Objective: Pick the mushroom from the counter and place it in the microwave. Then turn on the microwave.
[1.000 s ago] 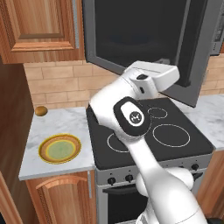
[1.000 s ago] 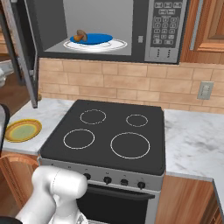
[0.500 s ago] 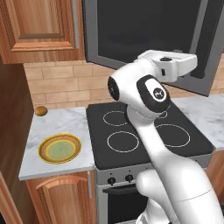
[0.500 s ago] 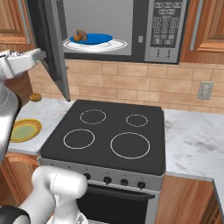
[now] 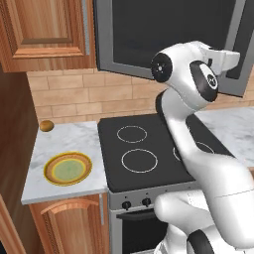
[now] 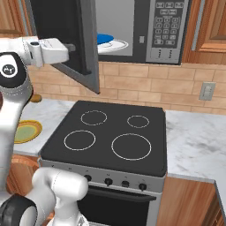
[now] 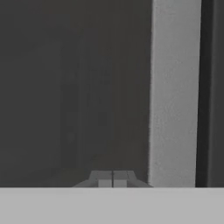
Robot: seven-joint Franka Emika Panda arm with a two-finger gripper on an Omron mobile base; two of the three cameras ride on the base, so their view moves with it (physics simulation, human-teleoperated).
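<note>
Microwave door [image 6: 73, 42], dark glass in a silver-grey frame, stands half open directly ahead of the empty, fully closed two-finger gripper [image 7: 113, 178] pressed against its outer face.

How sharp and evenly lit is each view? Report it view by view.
Left base view: crisp, flat lighting, microwave door glass dark. Right base view: sharp, grey microwave interior, soft shadow beneath. Hand view: soft and grainy, close against the door, the end effector shut.

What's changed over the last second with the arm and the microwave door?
The shut claw has pushed the silver-grey microwave's dark glass door further closed, hiding more of the blue plate inside. The yellow-rimmed plate and golden-brown ball stayed put.
</note>
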